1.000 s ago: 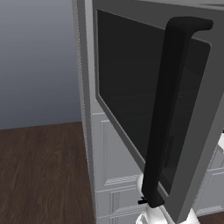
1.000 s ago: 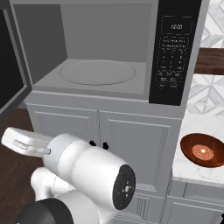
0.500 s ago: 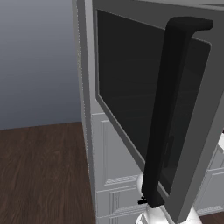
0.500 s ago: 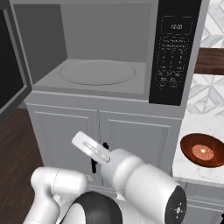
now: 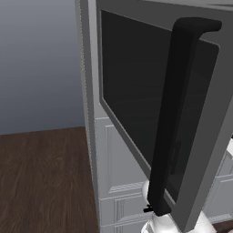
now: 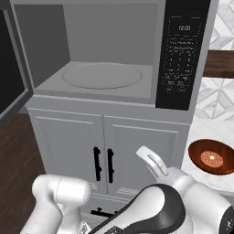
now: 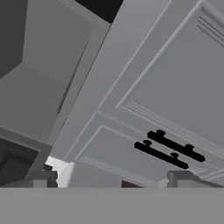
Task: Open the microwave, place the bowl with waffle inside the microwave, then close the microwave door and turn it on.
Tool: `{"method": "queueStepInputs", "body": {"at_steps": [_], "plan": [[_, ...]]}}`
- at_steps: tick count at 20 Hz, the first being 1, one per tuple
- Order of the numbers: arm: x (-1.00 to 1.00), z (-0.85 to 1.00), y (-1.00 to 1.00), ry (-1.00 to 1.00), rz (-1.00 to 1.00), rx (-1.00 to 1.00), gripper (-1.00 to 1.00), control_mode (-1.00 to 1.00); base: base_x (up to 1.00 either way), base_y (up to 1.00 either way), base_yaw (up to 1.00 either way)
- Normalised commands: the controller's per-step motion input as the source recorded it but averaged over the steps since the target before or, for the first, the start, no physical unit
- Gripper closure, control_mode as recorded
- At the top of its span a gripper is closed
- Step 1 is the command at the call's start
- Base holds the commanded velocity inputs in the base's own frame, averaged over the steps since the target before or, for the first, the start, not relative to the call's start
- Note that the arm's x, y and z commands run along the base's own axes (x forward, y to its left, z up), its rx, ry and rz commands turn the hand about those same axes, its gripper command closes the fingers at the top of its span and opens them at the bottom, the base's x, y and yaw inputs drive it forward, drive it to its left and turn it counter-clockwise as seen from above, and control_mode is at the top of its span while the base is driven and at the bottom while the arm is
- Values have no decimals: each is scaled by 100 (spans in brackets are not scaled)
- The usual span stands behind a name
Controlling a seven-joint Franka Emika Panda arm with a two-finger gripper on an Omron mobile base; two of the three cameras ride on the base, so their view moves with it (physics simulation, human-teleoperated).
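1. While the door (image 5: 136,91) hangs swung wide to the left of the microwave (image 6: 105,50), its black handle (image 5: 175,118) faces out into the room.
2. The microwave cavity stands bare, with a round turntable (image 6: 101,75) lying flat on its floor.
3. The dark control panel (image 6: 183,52) runs down the right side of the microwave, a small clock readout at its top.
4. The bowl (image 6: 213,157) sits on the desk (image 6: 201,123), low and to the right of the microwave, well apart from the cavity; a round waffle (image 6: 212,159) lies in its middle.
5. Below the microwave are two grey cabinet doors (image 6: 109,155) with a pair of small black handles (image 6: 103,165) side by side at their meeting edge.
6. The gripper (image 7: 111,179) stands wide, its fingers (image 7: 181,178) apart with nothing between them; it points at the cabinet doors beneath the microwave.
7. In the right base view the arm (image 6: 160,201) bends low in front of the cabinets, below the microwave and left of the bowl.
8. Dark wood floor (image 5: 43,177) spreads left of the microwave.
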Motion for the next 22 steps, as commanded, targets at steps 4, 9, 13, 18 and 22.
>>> {"method": "queueStepInputs", "body": {"at_steps": [4, 9, 13, 18, 22], "plan": [[86, -74, -100, 11, -9, 7, -100, -100, 0, 0, 0], [99, -71, -100, 17, -6, 1, -100, -100, 0, 0, 0], [88, -81, -100, 20, -3, 3, -100, -100, 0, 0, 0], [78, -85, -100, 19, -2, 7, -100, -100, 0, 0, 0], [62, -70, -100, 17, -4, 10, -100, -100, 0, 0, 0]]}}
